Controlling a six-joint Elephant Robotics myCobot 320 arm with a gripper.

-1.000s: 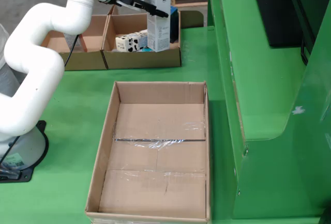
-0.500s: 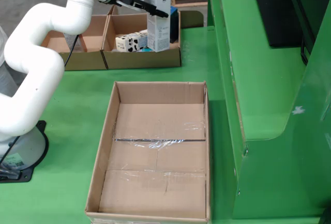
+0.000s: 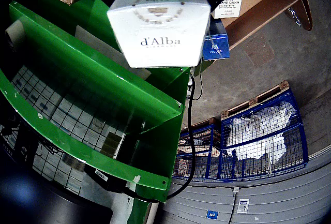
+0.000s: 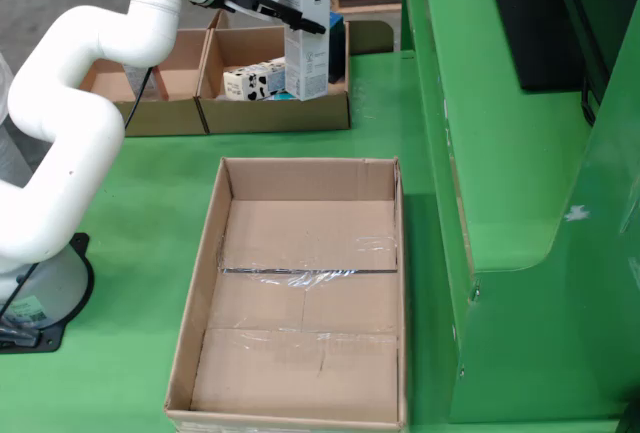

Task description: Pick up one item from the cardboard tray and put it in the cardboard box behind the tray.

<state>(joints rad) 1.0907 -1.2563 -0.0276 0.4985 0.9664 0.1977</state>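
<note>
Surroundings: in the fixed view a green table (image 4: 380, 133) carries a big flat cardboard tray (image 4: 215, 243) in front, its floor bare but for clear tape, and a smaller cardboard box (image 4: 275, 113) behind it. A 2nd open box (image 4: 150, 113) sits touching the smaller box's left side.

In the way: a tall green machine housing (image 4: 500, 133) rises along the right edge of the table, just beside both the tray and the smaller box. The white arm (image 4: 70, 103) reaches in from the left, over the 2nd box.

Inside the smaller box: a little cow-patterned carton (image 4: 252, 81) lies at the left, and a dark blue box (image 4: 337, 48) stands at the right behind the carton being held.

Carton: a tall white carton (image 4: 307, 41), upright, over the right half of the smaller box, its lower end at about rim level; whether it touches the floor of the box cannot be told.

Carton look: the gripper-mounted view shows a square white end face (image 3: 159, 25) printed "d'Alba" with a ring of small text above.

Claw: the gripper (image 4: 300, 15) is closed on the carton's upper part, black fingers (image 4: 268, 8) pressed to its sides.

Background: in the gripper-mounted view, blue wire cages (image 3: 258, 136) stand on a grey floor, and a black cable (image 3: 190, 125) hangs down.
</note>
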